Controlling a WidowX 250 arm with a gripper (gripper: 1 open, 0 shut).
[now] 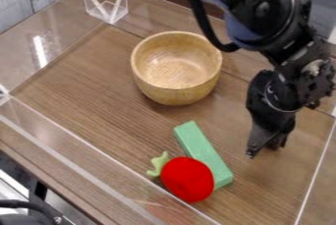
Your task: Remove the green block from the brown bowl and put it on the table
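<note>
Resting on tbl (98, 111): 1 grn blk (201, 151), 1 bowl (176, 69)

The fingers (260, 150) are dark and too small to tell apart, and whatever lies directly beneath them on the tabletop (118, 131) is hidden. Farther from the fingers, the red fruit (187, 179) covers part of the block's (199, 148) near side. Above them, the arm (250, 8) runs out past the top edge.

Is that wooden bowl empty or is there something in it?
Empty: the bowl stands upright, its bare wooden inside showing, and the green block lies outside it on the table.
</note>
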